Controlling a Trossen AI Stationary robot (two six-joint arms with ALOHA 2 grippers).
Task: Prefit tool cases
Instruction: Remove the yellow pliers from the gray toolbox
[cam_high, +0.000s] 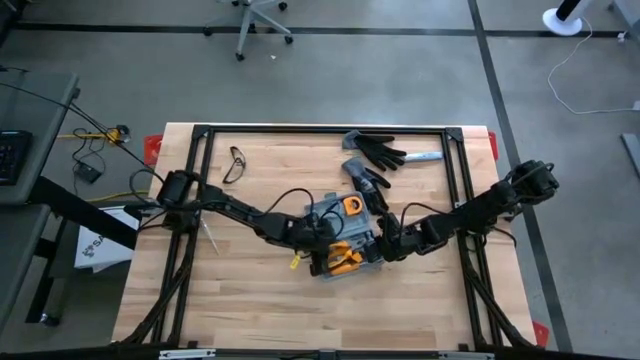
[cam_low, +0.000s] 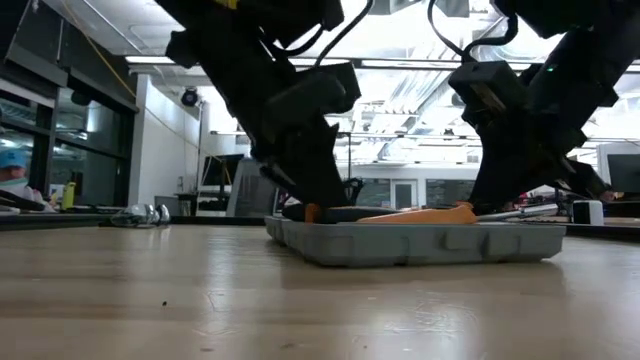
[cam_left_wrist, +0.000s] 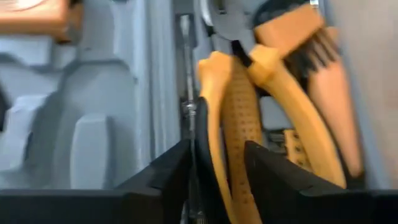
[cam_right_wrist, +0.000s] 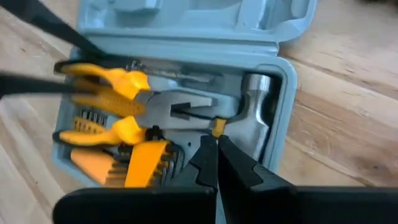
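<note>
- Low view puts the grey-blue tool case (cam_low: 420, 243) flat on the wooden desk (cam_low: 200, 300), lid open, both arms down over it.
- Left gripper (cam_left_wrist: 217, 165) hangs over the tray, jaws parted narrowly around an orange pliers handle (cam_left_wrist: 211, 112), not clearly clamping it.
- Right gripper (cam_right_wrist: 216, 163) is over the hammer (cam_right_wrist: 256, 121) end of the case, jaws pressed together, empty.
- Farther back, black-and-grey gloves (cam_high: 378, 150) lie beyond the case; safety glasses (cam_high: 236, 163) sit well apart.

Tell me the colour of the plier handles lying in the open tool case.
The plier handles are orange-yellow, set in the grey-blue tool case; the right wrist view shows them best.
</note>
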